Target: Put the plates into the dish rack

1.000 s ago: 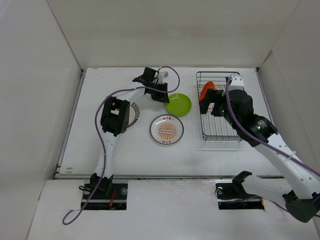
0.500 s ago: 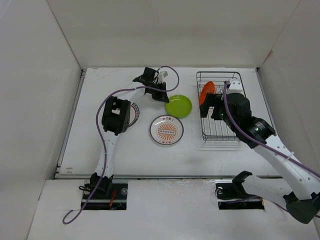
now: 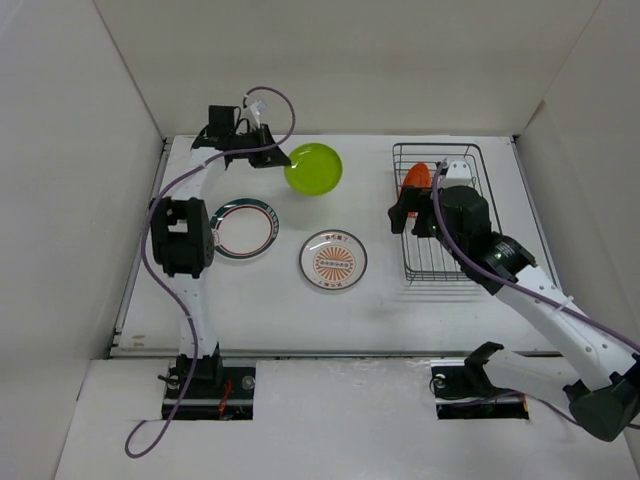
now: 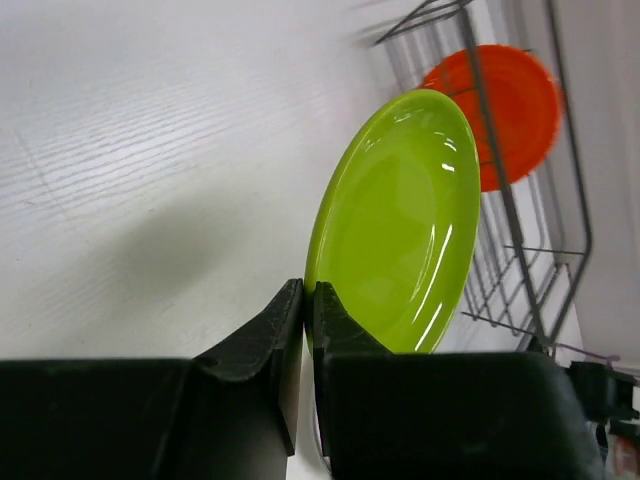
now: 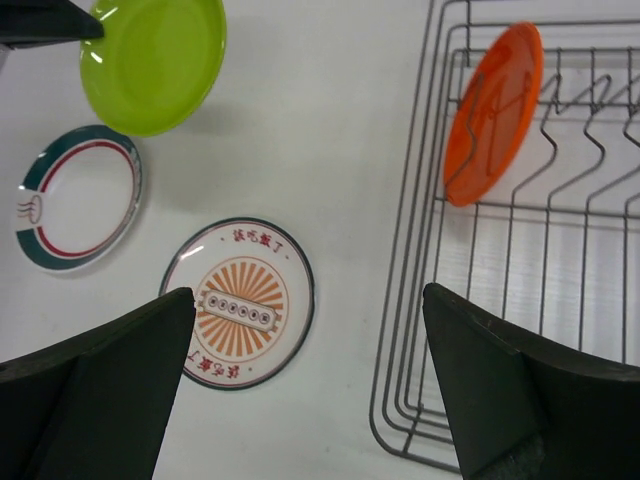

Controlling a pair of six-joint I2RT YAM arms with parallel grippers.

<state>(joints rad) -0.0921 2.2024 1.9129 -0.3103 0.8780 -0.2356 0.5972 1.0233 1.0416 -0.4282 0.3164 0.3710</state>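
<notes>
near the back of the desk [image 3: 270,310], the left end effector [image 4: 308,296] is clamped tight on the rim of the lime green plate [image 3: 313,168]. it holds the plate off the surface and tipped on edge, likely so it can slot between tines. the orange plate [image 3: 415,178] stands upright in the dish rack [image 3: 430,146], propped by a tine. the right end effector [image 3: 405,213] hangs at the rack's left side, fingers spread wide and gripping nothing. the sunburst plate [image 3: 334,259] and the green-and-red rimmed plate [image 3: 245,228] lie flat on the desk, not yet loaded.
</notes>
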